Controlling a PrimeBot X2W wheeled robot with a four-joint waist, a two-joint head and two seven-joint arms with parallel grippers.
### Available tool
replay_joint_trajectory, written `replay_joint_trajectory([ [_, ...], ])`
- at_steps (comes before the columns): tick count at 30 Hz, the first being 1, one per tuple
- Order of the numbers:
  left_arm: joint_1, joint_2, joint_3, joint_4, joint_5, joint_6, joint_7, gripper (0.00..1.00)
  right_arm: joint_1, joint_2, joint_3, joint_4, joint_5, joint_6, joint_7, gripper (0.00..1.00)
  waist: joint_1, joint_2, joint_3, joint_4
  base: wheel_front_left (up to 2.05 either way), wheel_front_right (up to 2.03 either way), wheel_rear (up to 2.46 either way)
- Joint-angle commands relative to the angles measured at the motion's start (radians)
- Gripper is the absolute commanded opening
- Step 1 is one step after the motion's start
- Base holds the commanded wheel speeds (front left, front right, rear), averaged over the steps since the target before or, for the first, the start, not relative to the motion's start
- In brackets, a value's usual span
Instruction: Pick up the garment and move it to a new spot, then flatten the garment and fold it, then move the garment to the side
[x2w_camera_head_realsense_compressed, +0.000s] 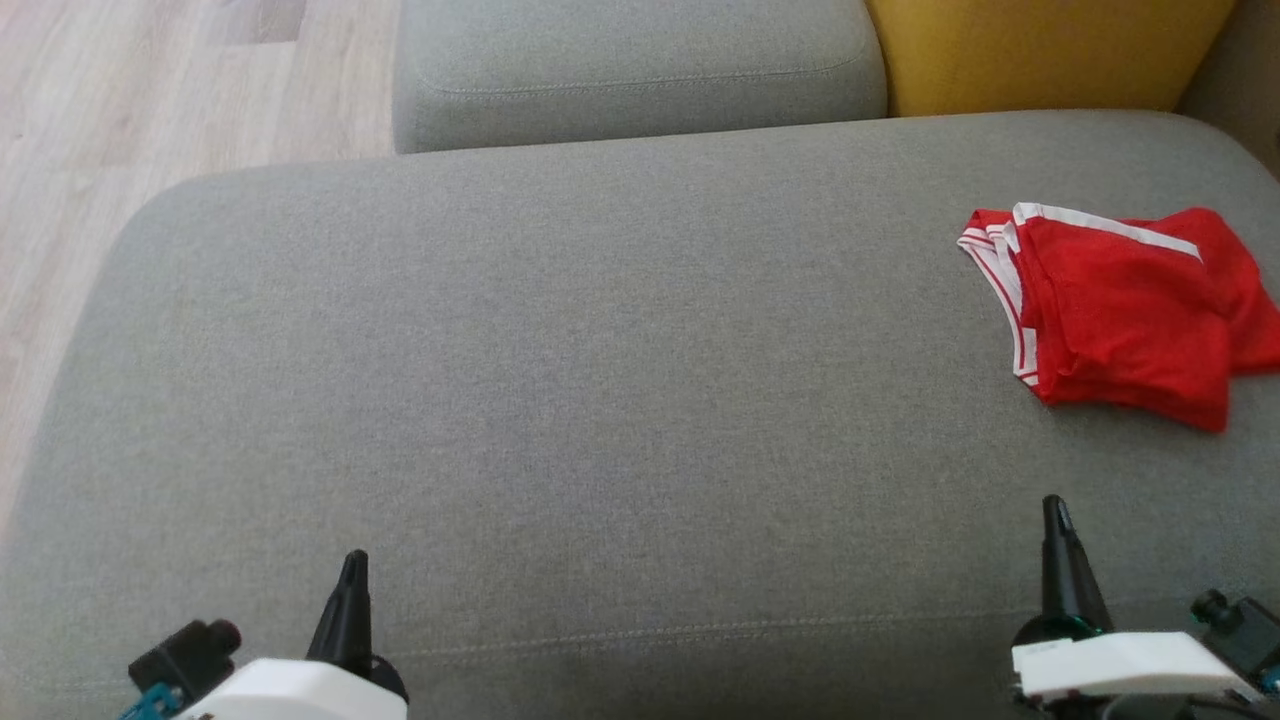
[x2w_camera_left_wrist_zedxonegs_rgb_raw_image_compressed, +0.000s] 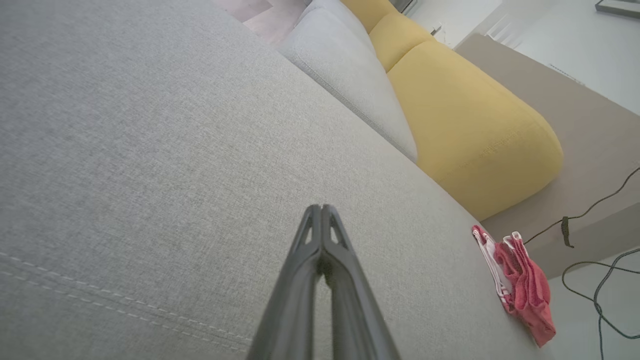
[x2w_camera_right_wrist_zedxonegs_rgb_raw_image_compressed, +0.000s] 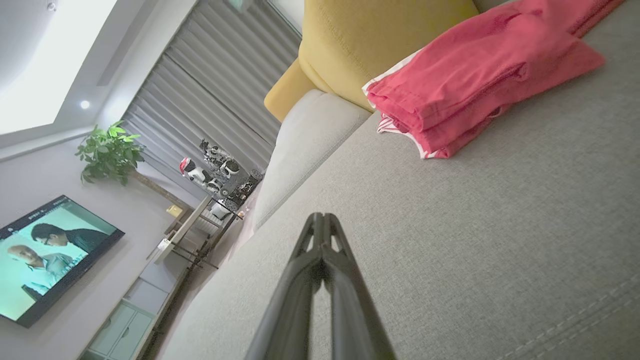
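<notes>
The garment (x2w_camera_head_realsense_compressed: 1125, 310) is a red piece with white trim, folded into a compact stack at the right side of the grey sofa seat (x2w_camera_head_realsense_compressed: 600, 400). It also shows at the lower right of the left wrist view, garment (x2w_camera_left_wrist_zedxonegs_rgb_raw_image_compressed: 522, 282), and at the top of the right wrist view, garment (x2w_camera_right_wrist_zedxonegs_rgb_raw_image_compressed: 480, 75). My left gripper (x2w_camera_head_realsense_compressed: 352, 562) is shut and empty at the lower left, far from the garment. My right gripper (x2w_camera_head_realsense_compressed: 1052, 505) is shut and empty at the lower right, a short way in front of the garment. Shut fingertips show in both wrist views: left gripper (x2w_camera_left_wrist_zedxonegs_rgb_raw_image_compressed: 321, 207), right gripper (x2w_camera_right_wrist_zedxonegs_rgb_raw_image_compressed: 321, 216).
A grey cushion (x2w_camera_head_realsense_compressed: 640, 70) and a yellow cushion (x2w_camera_head_realsense_compressed: 1040, 50) stand behind the seat. Wooden floor (x2w_camera_head_realsense_compressed: 120, 120) lies to the left. Cables (x2w_camera_left_wrist_zedxonegs_rgb_raw_image_compressed: 595, 280) trail on the floor past the seat's right end. A television (x2w_camera_right_wrist_zedxonegs_rgb_raw_image_compressed: 45, 255) and a plant (x2w_camera_right_wrist_zedxonegs_rgb_raw_image_compressed: 107, 152) stand across the room.
</notes>
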Motion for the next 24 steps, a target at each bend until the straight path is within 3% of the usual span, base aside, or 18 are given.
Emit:
replay_joint_trajectory([
  [1, -0.061, 0.016, 0.031, -0.026, -0.032, -0.011, 0.006, 0.00, -0.052, -0.018, 0.000, -0.040, 0.037, 0.000, 0.004, 0.00, 0.0000, -0.0001, 0.001, 0.000, 0.00, 0.00, 0.00],
  [24, -0.127, 0.019, 0.089, 0.002, -0.329, -0.051, 0.071, 0.00, -0.095, -0.021, -0.052, -0.057, 0.340, -0.001, 0.070, 0.00, 0.0000, -0.0001, 0.017, -0.007, 0.00, 0.00, 0.00],
])
